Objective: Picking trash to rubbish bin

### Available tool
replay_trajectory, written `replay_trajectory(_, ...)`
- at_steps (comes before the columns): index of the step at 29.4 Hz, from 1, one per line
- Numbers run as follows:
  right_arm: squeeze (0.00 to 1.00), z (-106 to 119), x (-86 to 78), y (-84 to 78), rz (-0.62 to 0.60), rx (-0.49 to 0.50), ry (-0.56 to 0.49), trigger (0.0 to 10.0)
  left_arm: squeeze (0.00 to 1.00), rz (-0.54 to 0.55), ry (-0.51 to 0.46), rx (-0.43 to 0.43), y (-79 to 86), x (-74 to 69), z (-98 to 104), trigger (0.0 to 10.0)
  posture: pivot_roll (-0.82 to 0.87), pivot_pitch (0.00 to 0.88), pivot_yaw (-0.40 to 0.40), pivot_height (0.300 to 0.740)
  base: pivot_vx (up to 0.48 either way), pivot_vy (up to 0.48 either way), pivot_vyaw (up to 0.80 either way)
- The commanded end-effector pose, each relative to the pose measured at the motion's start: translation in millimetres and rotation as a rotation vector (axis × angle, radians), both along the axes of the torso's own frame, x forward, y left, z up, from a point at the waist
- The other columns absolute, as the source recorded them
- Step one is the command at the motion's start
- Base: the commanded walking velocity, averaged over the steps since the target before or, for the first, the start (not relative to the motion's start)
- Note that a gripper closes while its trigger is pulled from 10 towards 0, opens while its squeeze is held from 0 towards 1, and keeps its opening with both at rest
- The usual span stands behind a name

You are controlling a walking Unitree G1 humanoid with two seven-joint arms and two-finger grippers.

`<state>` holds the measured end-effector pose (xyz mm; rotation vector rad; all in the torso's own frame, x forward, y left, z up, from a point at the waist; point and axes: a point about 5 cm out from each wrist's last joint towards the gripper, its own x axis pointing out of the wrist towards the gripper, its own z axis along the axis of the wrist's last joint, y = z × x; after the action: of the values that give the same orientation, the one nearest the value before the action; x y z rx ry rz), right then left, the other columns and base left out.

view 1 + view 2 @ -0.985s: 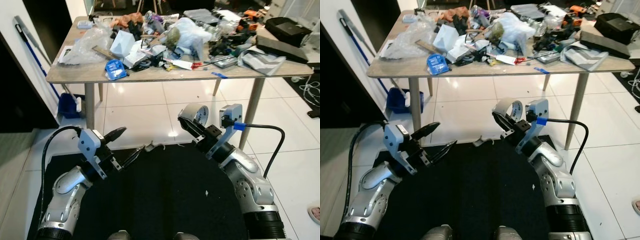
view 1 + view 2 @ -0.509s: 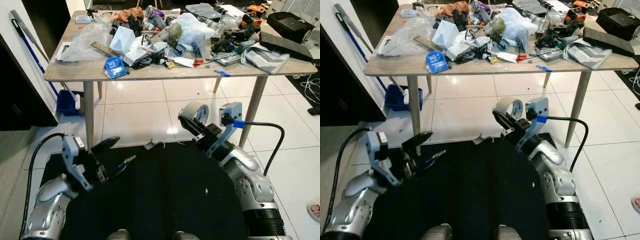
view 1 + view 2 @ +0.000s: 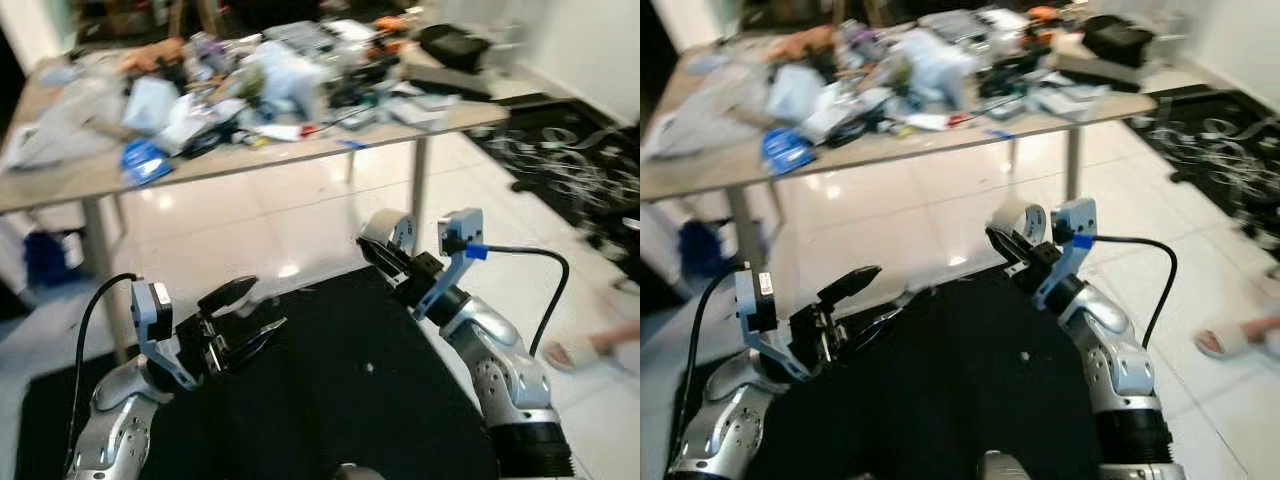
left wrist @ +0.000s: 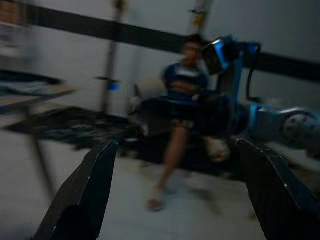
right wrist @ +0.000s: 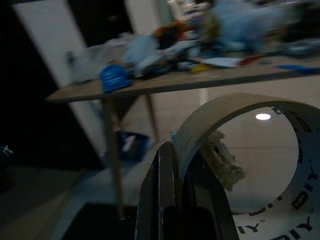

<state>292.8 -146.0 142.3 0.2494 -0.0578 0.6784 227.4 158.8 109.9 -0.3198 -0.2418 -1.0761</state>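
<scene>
Blurred all over, camera mid-swing. Ahead of both grippers and above them: a long wooden table [image 3: 60, 180], top heaped with clutter [image 3: 250, 85] — crumpled plastic bags, papers, a blue packet [image 3: 147, 160] near the front edge, dark gear toward the far right end. Glossy white tiled floor [image 3: 300, 220] beneath and beyond the table. Directly under both arms, a black mat [image 3: 340, 400]. Off past the right arm, a dark rug [image 3: 570, 160] strewn with pale cables, and low at the edge, a person's foot in a slipper [image 3: 585, 348].

Right gripper [image 3: 385, 262] raised over the mat's far edge, fingers clenched on a roll of tape [image 3: 390, 228] — the trash, held up just in front of the wrist, ring upright. Close up from the right wrist: black fingers pinching the tape ring's wall, pale cardboard hoop [image 5: 235, 115] arching away from the fingertips, a torn scrap [image 5: 222, 157] clinging inside, printed letters on the lower curve, table and blue packet blurred beyond.

Left gripper [image 3: 240, 320] level with it, well apart across the mat, fingers spread wide, nothing between them. From the left wrist: two dark fingers [image 4: 85, 195] parted at either side, between them a seated person [image 4: 182, 100] in the distance, and the right arm [image 4: 260, 117] reaching across with the tape.
</scene>
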Motion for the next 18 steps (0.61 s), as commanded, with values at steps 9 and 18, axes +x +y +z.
replay_trajectory(9, 0.00, -5.2, -1.2, 0.8, 0.006, -0.007, 0.029, 10.0, 0.00, -0.059, 0.035, -0.087, -11.7, -3.4, -1.2, 10.0, 0.00, 0.000, -0.013, 0.740, 0.000, 0.000, -0.79)
replay_trajectory(18, 0.00, -5.7, -1.2, 1.7, 0.013, -0.008, 0.031, 10.0, 0.00, -0.061, 0.038, -0.086, -9.7, -3.5, -0.8, 10.0, 0.00, 0.000, -0.013, 0.740, 0.000, 0.000, -0.79)
